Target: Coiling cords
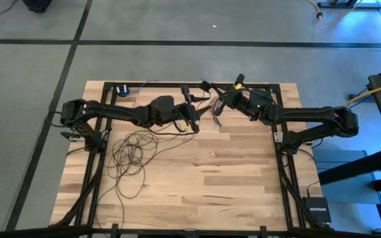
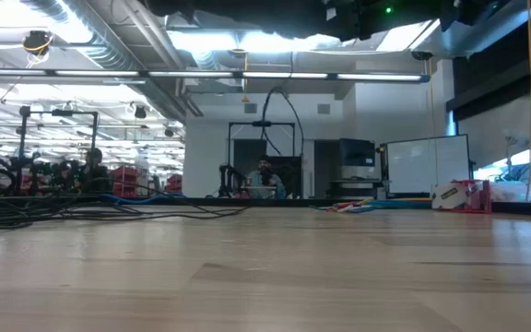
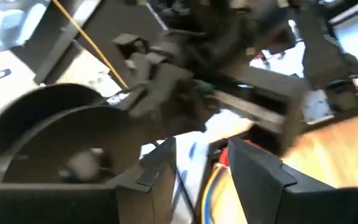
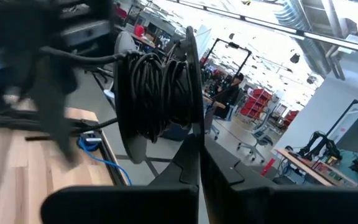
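Observation:
The cords, one thin dark wire, lie in loose loops (image 1: 131,155) on the left of the wooden table, also seen in the low view (image 2: 26,210). More of the wire is wound on a grey spool (image 4: 154,93), which also shows in the left wrist view (image 3: 55,137). My right gripper (image 4: 197,158) is held level above the table's far middle (image 1: 229,99) and is shut on the spool. My left gripper (image 3: 204,180) faces it from the left (image 1: 192,124), level and open. Thin wires show in the gap between its fingers. My right gripper pinches the rim of one spool flange (image 4: 190,127) between its two fingers, which come at it level. The spool stands beyond the fingertips, clear of the table, its flange edge-on to the wrist camera. My left gripper: whether its fingers (image 3: 157,171) touch the thin wires between them cannot be told.
A short bundle of multicoloured wires (image 1: 213,116) lies on the table below the two grippers. A small blue-and-black device (image 1: 121,90) sits at the far left. Black frame rails (image 1: 280,142) border the table. A yellow cable (image 1: 376,89) runs off the right. Bare wood lies at the middle and near side.

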You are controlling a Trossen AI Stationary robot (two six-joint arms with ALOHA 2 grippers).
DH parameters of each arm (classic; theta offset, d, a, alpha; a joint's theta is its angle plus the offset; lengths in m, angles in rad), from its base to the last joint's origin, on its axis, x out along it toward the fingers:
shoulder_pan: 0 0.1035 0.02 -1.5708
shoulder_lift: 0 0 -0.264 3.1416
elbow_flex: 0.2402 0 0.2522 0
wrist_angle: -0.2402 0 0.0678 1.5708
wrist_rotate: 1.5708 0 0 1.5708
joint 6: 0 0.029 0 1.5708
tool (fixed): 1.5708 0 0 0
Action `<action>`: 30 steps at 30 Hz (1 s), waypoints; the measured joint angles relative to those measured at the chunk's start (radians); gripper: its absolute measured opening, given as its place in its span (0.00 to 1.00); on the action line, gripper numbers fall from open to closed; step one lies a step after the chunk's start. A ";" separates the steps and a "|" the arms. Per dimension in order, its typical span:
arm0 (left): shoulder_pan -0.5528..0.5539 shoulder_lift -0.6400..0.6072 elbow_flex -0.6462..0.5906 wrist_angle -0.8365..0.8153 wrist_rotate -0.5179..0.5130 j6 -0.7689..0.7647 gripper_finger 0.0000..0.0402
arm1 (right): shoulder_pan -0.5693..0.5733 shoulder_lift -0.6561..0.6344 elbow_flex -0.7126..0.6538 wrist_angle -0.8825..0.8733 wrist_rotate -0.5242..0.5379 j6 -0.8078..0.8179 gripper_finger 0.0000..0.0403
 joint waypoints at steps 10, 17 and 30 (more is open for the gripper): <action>-0.032 0.000 0.000 -0.130 -0.001 -0.002 0.35 | 0.000 0.000 0.000 -0.001 0.000 0.005 0.01; -0.063 -0.017 0.049 -0.204 -0.290 0.034 0.35 | 0.000 0.000 0.000 -0.006 0.000 0.005 0.01; -0.104 -0.021 0.262 -0.693 -0.268 -0.131 0.35 | 0.000 0.000 0.000 -0.005 0.000 0.004 0.01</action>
